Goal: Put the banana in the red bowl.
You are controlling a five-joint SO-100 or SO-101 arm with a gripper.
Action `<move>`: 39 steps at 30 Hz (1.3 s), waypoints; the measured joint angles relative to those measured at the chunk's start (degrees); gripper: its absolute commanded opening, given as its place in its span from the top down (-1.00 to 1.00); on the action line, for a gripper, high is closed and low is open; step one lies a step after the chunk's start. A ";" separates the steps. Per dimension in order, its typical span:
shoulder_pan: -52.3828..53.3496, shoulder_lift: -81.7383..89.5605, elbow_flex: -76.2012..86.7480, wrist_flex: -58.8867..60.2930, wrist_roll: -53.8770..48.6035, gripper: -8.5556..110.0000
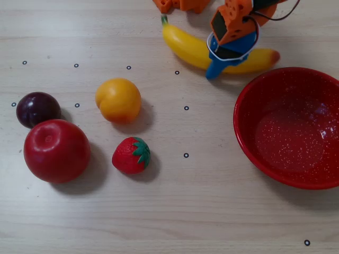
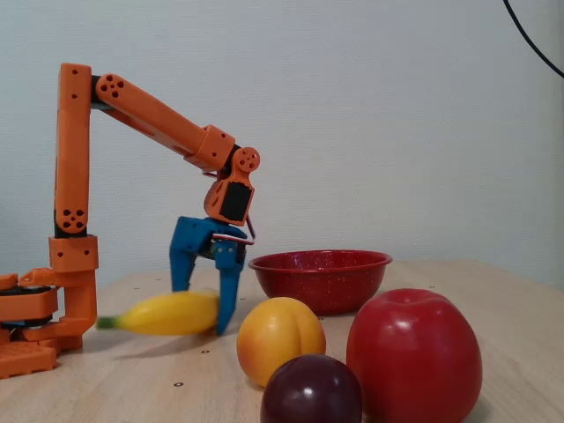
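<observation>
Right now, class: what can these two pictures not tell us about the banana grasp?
- Banana middle: hidden under the gripper, overhead view.
- Banana: motion-blurred, fixed view; finger contact unclear.
- Strawberry: not seen in the fixed view.
- Arm base: cut off at the top edge, overhead view.

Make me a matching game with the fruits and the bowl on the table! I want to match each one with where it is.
Things:
1. banana
2. red bowl
3. strawberry
4. plum

Places, in the overhead view:
A. far left, just above the apple
B. right side, empty
C. between the blue fingers of the gripper, top
D. below the round orange fruit

Pairs: 1-C, 2-B, 3-D, 4-A
</observation>
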 measured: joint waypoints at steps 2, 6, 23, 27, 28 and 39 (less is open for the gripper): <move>0.00 3.16 0.00 2.37 0.00 0.85; 0.00 9.67 -2.29 6.86 0.00 0.85; 0.00 30.67 -13.36 16.52 10.81 0.85; 0.00 35.33 -13.36 11.43 18.37 0.85; 0.00 35.77 -13.27 9.14 20.39 0.85; 4.83 32.34 -7.47 -19.78 40.17 0.85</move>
